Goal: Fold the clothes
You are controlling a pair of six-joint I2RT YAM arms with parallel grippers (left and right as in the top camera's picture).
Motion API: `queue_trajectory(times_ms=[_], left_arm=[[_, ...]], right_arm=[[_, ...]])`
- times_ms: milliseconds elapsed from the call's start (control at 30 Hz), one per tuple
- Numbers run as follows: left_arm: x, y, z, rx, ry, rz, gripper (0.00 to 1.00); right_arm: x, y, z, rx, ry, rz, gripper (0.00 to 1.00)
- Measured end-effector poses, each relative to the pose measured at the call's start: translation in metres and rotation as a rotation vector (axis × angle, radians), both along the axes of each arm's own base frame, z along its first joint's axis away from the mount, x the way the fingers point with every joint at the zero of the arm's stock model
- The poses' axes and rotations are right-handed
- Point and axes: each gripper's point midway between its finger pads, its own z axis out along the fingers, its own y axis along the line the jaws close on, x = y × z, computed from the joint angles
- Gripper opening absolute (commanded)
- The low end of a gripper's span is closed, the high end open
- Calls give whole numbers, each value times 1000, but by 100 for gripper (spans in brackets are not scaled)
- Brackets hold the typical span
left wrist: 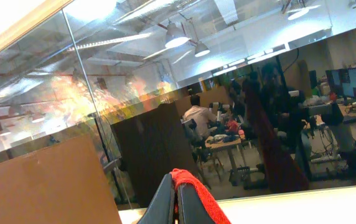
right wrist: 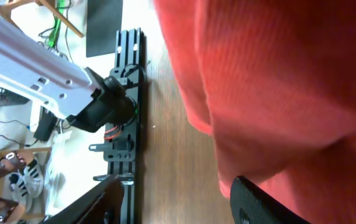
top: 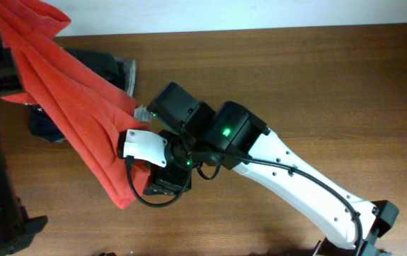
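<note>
The orange-red T-shirt [top: 75,99] hangs stretched in a long diagonal band. It runs from the top left corner of the overhead view, where it is lifted off the table [top: 296,78], down to a bunched lower end that hangs above the wood near the front left. Deep lengthwise folds run along it. No lettering or logo shows in these views.

The left gripper [left wrist: 177,193] is closed, with a ridge of the red cloth pinched between its two dark fingers and draped over the right one. Its camera looks away from the table into the room.

The right gripper [right wrist: 175,186] is raised beside the shirt's lower end, its jaws standing well apart with bare wood between them. The cloth hangs just above and beside one finger [right wrist: 265,205]. It seems to brush that finger, though the view is too close to be sure, and nothing is clamped.

Dark garments [top: 112,70] lie on the table beneath and behind the raised shirt, partly hidden by it. The right arm [top: 296,185], white with black joints, reaches in from the lower right.
</note>
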Motion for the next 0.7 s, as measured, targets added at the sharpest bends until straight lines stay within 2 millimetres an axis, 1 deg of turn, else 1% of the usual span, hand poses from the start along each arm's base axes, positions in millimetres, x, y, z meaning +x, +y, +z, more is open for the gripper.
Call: queue_trajectory(times_ms=[167, 267, 300, 500, 600, 633, 667, 700], left_arm=[[0, 0, 0, 0, 0, 0, 1], [0, 0, 0, -1, 0, 0, 1], [0, 0, 0, -1, 0, 0, 1], [0, 0, 0, -2, -2, 0, 1], [-2, 2, 3, -15, -14, 1, 0], [-2, 3, 4, -18, -19, 3, 1], [-3, 4, 5, -21, -23, 4, 0], [-4, 5, 6, -24, -29, 7, 0]], right_arm=[[12, 7, 4, 28, -53, -29, 60], [15, 8, 5, 27, -55, -50, 59], [16, 8, 4, 25, -55, -56, 56], [20, 12, 7, 40, -63, -72, 55], [23, 21, 6, 67, -58, -59, 55], [24, 27, 0, 71, -42, -49, 54], [24, 32, -3, 80, -26, -38, 50], [24, 36, -3, 96, -18, -28, 48]])
